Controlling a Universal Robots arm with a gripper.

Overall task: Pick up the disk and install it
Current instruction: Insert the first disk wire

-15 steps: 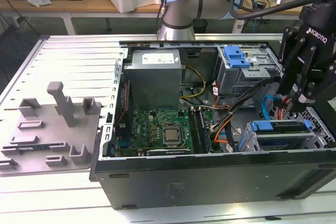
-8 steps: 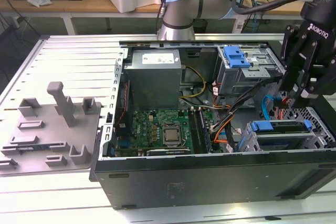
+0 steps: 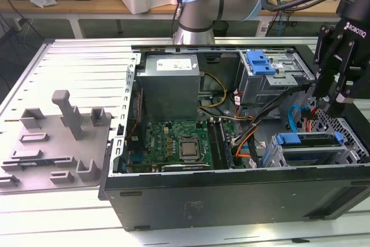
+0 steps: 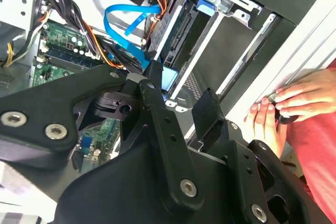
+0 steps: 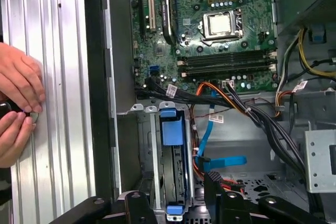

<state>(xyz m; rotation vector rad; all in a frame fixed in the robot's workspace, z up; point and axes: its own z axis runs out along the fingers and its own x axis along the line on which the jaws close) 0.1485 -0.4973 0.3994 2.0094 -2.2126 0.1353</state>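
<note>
The disk (image 3: 309,146) stands on edge in the grey drive bay at the case's near corner on the exterior view's right, its blue bracket (image 5: 172,132) facing up. In the second wrist view a pale blue part of the disk (image 4: 169,78) shows between the fingers. My gripper (image 3: 332,105) hangs just above that bay, open. Both wrist views show the black fingers (image 5: 216,190) standing apart on either side of the disk, with gaps. Nothing is held in the gripper (image 4: 181,95).
The open computer case (image 3: 231,192) lies on a slatted table. Inside are a motherboard (image 3: 179,143), a grey box with a white sticker (image 3: 170,85), a cage with a blue latch (image 3: 260,62) and loose cables (image 3: 295,114). A person's hands (image 5: 18,103) rest on the table beside the case.
</note>
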